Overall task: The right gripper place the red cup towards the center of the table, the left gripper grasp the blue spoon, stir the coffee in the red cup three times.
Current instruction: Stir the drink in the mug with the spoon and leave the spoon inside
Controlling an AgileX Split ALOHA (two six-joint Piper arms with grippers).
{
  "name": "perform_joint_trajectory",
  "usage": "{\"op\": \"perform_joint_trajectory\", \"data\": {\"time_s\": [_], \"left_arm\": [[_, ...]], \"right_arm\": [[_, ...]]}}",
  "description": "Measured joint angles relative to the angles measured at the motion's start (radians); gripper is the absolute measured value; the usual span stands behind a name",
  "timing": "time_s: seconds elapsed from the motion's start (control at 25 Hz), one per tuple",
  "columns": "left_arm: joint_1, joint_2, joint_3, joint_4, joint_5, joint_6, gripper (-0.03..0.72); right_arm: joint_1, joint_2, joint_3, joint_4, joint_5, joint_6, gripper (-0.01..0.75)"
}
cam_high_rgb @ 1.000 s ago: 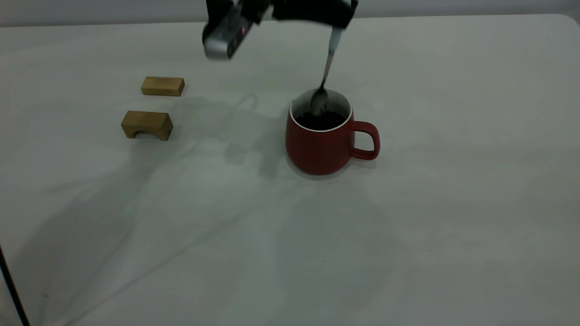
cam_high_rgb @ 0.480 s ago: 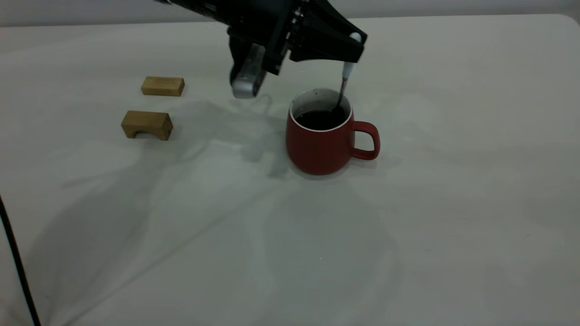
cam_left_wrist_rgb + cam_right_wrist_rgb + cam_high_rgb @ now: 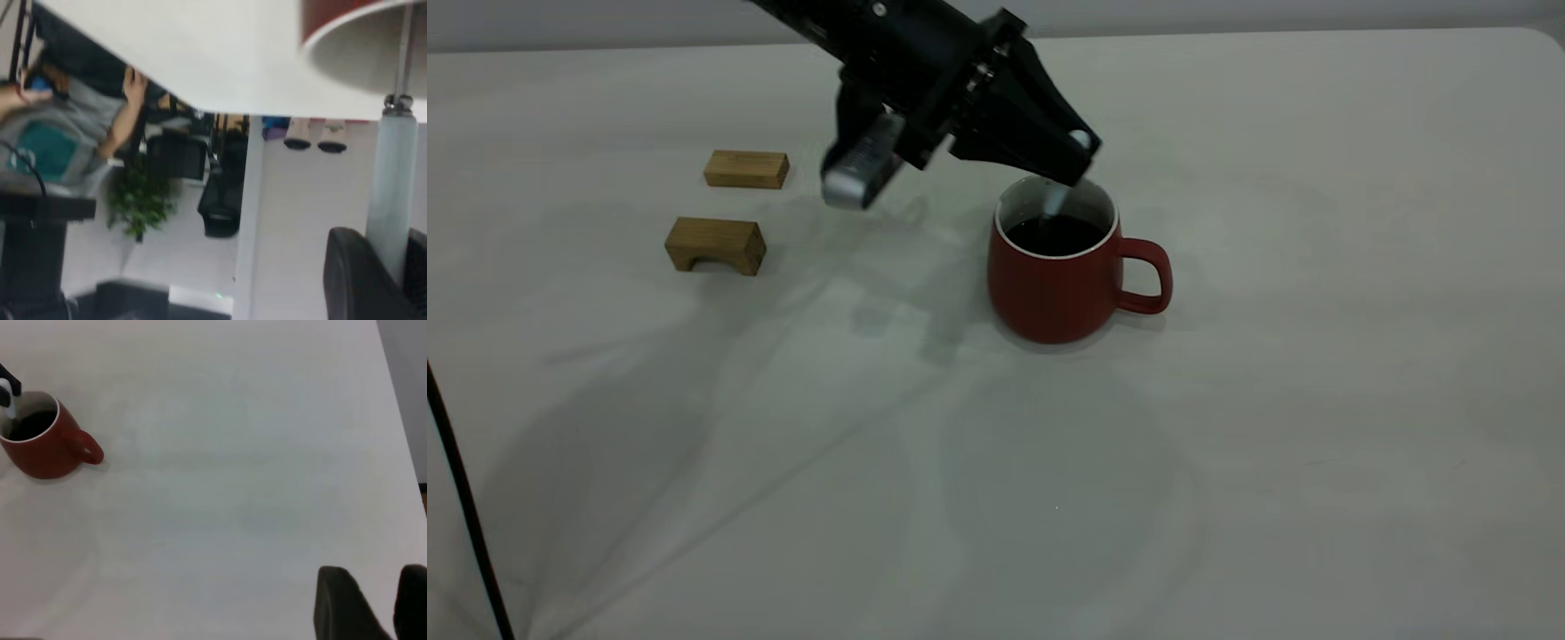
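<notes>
The red cup point(image 3: 1060, 271) stands upright on the desk point(image 3: 1316, 356), its loop handle turned away from the left arm's side, with dark coffee point(image 3: 1055, 236) lying flat inside. The left gripper point(image 3: 1069, 164) hangs just above the cup's rim on the far side, its jaws clamped on the pale handle of the blue spoon point(image 3: 1053, 203). The spoon's long axis runs steeply down from the jaws into the cup, tilted a little toward the cup's middle, so its neck enters the coffee and its bowl is hidden under the surface. That near-vertical line is what a stirring circle turns on: the jaws sit almost directly over the cup's mouth, leaving little room before the neck meets the white rim. The right gripper point(image 3: 373, 603), jaws parted and empty, waits well away from the cup on its handle side.
</notes>
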Motion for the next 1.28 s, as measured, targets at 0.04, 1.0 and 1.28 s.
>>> {"op": "perform_joint_trajectory", "data": {"time_s": [0.04, 1.0, 1.28], "left_arm": [[0.004, -0.001, 0.000, 0.004, -0.014, 0.023, 0.154], [0.011, 0.018, -0.118, 0.055, 0.016, 0.102, 0.147], [-0.025, 0.045, -0.118, -0.001, 0.016, 0.074, 0.147]], "right_arm": [[0.000, 0.000, 0.000, 0.000, 0.000, 0.001, 0.237], [0.000, 0.000, 0.000, 0.000, 0.000, 0.001, 0.237], [0.000, 0.000, 0.000, 0.000, 0.000, 0.001, 0.237]]}}
